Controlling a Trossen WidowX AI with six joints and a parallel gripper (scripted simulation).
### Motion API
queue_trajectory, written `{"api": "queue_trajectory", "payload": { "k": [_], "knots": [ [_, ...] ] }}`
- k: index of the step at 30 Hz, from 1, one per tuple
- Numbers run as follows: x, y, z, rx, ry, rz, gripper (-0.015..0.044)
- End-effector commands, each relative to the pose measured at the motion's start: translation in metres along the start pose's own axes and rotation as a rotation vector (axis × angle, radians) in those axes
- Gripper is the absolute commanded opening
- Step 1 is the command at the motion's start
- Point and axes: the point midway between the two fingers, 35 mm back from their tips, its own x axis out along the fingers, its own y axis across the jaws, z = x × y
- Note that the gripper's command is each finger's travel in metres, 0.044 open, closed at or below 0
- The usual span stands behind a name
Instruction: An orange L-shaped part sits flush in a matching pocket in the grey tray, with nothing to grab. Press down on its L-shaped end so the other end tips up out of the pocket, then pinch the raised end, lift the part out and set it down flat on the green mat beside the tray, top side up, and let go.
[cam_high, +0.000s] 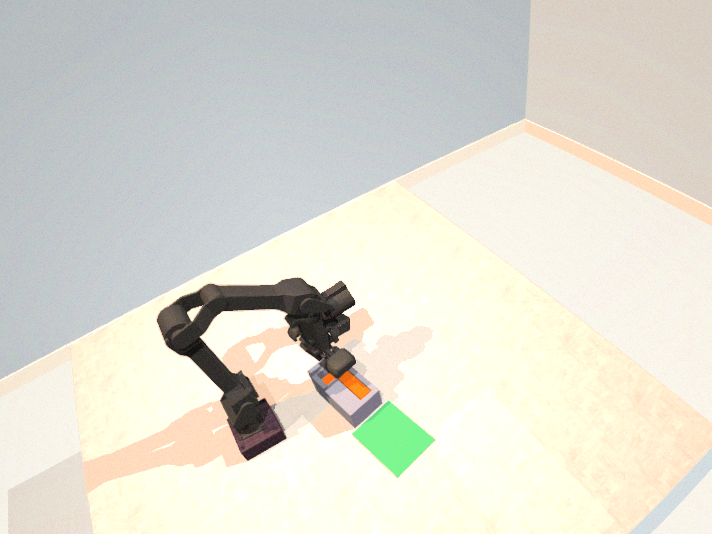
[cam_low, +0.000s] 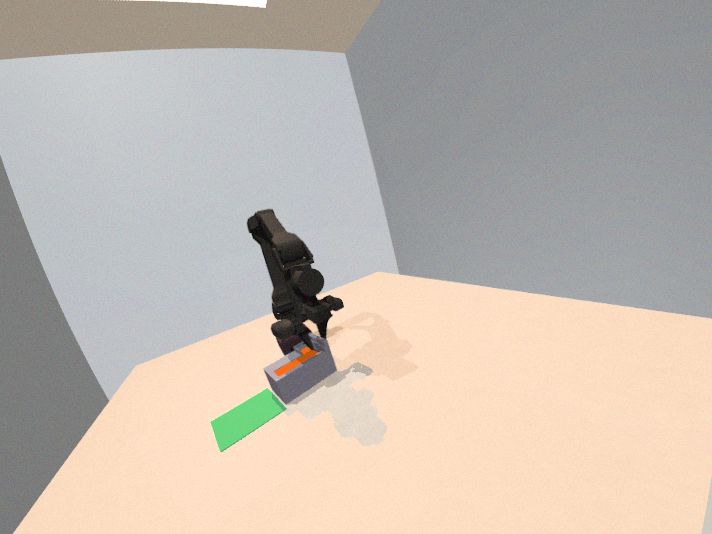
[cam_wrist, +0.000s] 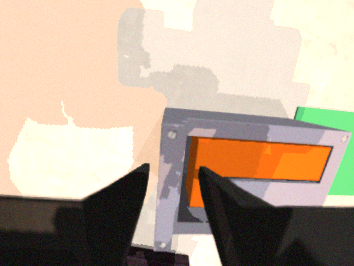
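Note:
The orange L-shaped part (cam_high: 355, 386) (cam_low: 296, 360) (cam_wrist: 260, 160) lies in the pocket of the grey tray (cam_high: 362, 409) (cam_low: 304, 379) (cam_wrist: 170, 150). My gripper (cam_high: 336, 362) (cam_low: 307, 339) (cam_wrist: 174, 170) hangs close over the tray's end nearest the arm. Its fingers stand partly apart with nothing between them. In the wrist view one fingertip is over the part's L-shaped end and the other is just outside the tray's rim. The fingers hide the foot of the L. The green mat (cam_high: 393, 439) (cam_low: 247, 419) (cam_wrist: 325, 120) lies flat beyond the tray's far end.
The arm's dark base (cam_high: 258, 431) stands on the table a short way to the left of the tray in the top view. Walls close the room at the back and the right.

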Motion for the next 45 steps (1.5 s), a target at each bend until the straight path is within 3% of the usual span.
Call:
{"api": "queue_trajectory", "payload": {
  "k": [1,16,45],
  "knots": [
    [0.008,0.001,-0.001,0.007,0.011,0.007,0.0180],
    [0.032,0.001,-0.002,0.007,0.011,0.007,0.0180],
    [0.021,0.011,-0.002,0.005,0.009,0.009,0.0180]
  ]
}}
